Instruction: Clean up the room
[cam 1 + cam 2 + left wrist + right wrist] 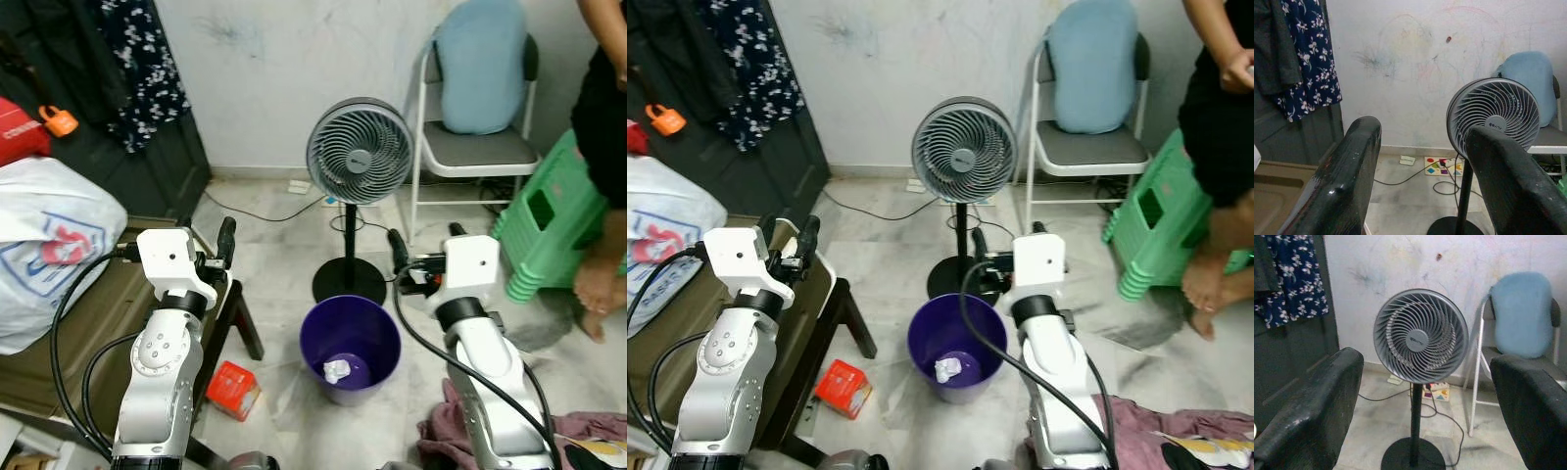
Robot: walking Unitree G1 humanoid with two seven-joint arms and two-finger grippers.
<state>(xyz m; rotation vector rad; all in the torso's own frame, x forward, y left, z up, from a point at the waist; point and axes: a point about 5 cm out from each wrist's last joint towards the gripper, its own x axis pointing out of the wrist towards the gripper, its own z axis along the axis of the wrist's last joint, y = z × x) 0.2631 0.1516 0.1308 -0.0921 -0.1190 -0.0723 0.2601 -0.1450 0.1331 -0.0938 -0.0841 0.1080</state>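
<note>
Marble floor; both grippers gape empty on either side of purple bin (350, 345), its base hidden.

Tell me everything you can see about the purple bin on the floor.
The purple bin is a round, open-topped bucket that looks like glossy plastic. It stands upright on the pale marble floor, just in front of the fan's black round base. A crumpled white scrap lies at its bottom. Neither gripper touches it.
</note>
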